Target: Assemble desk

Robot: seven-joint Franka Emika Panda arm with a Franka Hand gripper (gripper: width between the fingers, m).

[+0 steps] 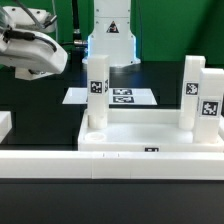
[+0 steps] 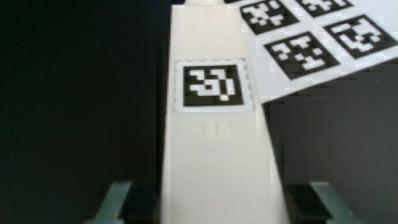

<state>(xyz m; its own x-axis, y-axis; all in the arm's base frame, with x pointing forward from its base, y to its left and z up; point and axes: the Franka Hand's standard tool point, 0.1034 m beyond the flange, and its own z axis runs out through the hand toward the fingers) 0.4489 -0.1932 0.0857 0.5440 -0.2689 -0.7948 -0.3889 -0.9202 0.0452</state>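
The gripper (image 2: 210, 205) is closed on a desk leg (image 2: 214, 120), one finger (image 2: 118, 203) seen on each side; the marker board (image 2: 317, 40) lies beyond it; in the exterior view the desk top (image 1: 140, 138) rests near the front rail (image 1: 110, 165) with three legs (image 1: 96, 95) standing upright in its sockets; judged past halfway: only the held leg remains unfitted
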